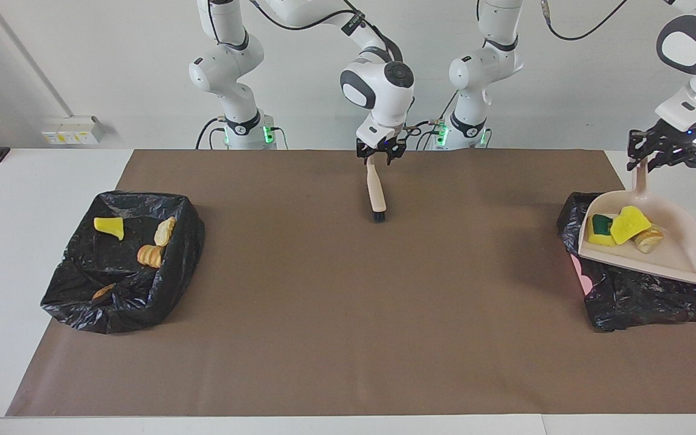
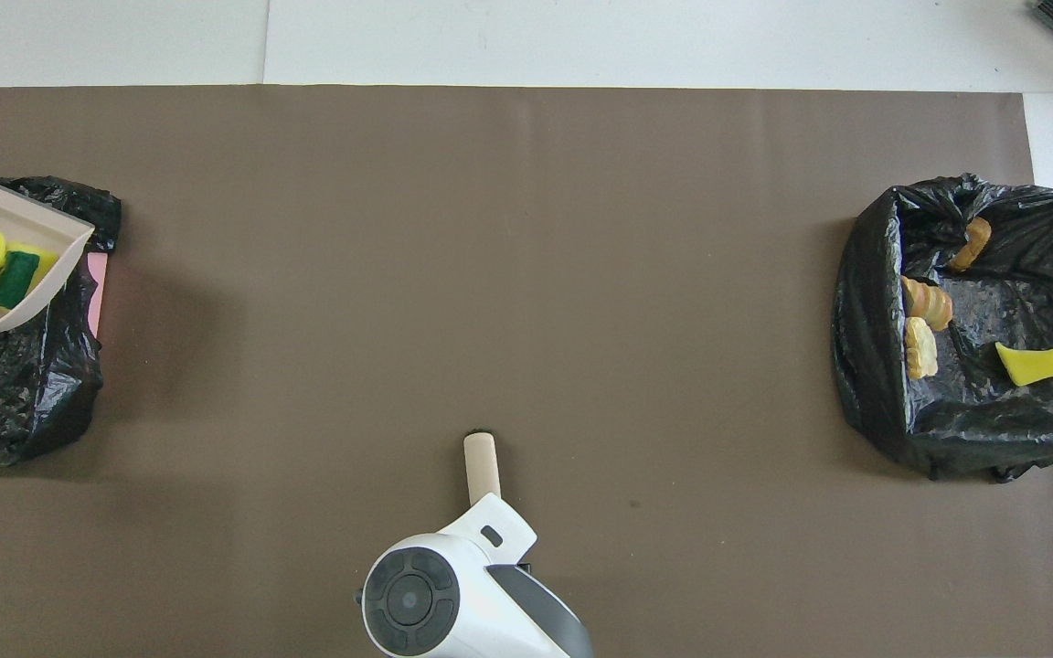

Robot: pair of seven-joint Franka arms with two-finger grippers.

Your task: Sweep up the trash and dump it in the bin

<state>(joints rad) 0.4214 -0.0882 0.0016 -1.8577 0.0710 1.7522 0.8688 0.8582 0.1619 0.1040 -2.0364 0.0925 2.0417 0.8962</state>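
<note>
The dustpan (image 1: 656, 241), loaded with trash (image 1: 623, 228), is held by its handle, pinched in the left tool (image 1: 650, 158), over the bin (image 1: 644, 296) at that arm's end of the desk (image 1: 348, 302), apparently for tipping, while the brush (image 1: 376, 194) is being released upright mid-desk by the right tool (image 1: 378, 154), and more trash (image 1: 136, 238) lies in the second bin (image 1: 121, 260).

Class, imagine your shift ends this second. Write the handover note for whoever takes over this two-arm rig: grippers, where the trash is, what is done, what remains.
Left gripper: shut on the dustpan handle, holding it over the bin at the left arm's end.
Right gripper: opening to release the brush, bristles down at mid-mat.
Trash: sponge pieces and a bread lump lie in the dustpan, not yet dumped. The other bin, at the right arm's end, already holds a yellow piece and bread lumps.
Done: mat swept, nothing loose on it.
Left: tip the dustpan into the bin.
</note>
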